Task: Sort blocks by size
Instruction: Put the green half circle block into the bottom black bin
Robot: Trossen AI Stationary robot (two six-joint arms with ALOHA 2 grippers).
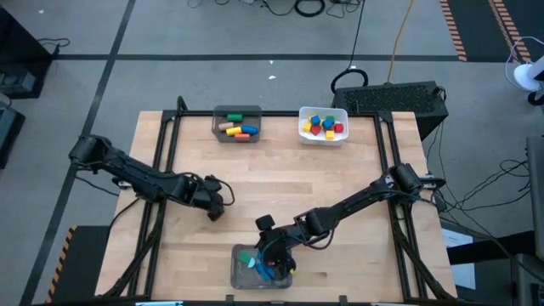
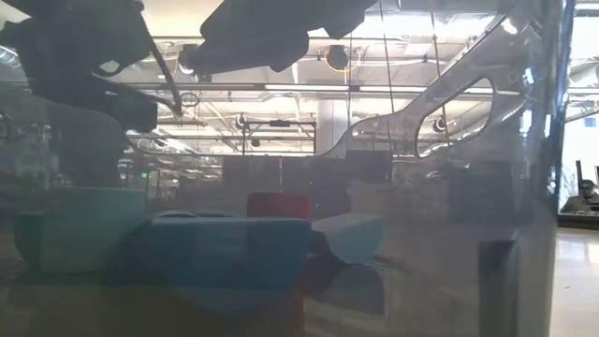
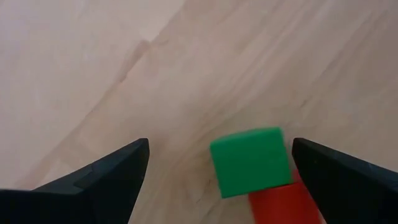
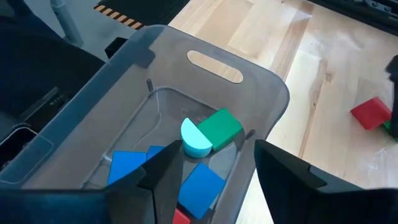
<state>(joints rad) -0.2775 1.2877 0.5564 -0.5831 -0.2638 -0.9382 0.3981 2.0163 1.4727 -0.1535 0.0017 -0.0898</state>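
A green cube (image 3: 250, 160) and a red block (image 3: 285, 202) lie touching on the wooden table. My left gripper (image 3: 221, 163) hangs open above them, pointing steeply down, one finger on either side and apart from both; it is left of the table's middle (image 1: 214, 206). My right gripper (image 4: 214, 165) stands open over the clear bin (image 4: 211, 65) at the near edge, with nothing between its fingers. In that bin lie a green block (image 4: 221, 126), a pale blue half-round (image 4: 196, 140) and blue blocks (image 4: 127, 167). The red block (image 4: 372, 112) also shows on the table beyond the bin.
At the far edge stand a grey bin (image 1: 236, 113) with longer bars and a white bin (image 1: 323, 136) with small cubes. The clear bin (image 1: 238, 274) sits at the near edge. Bare wood lies between the bins. A black frame (image 1: 166, 144) edges the table.
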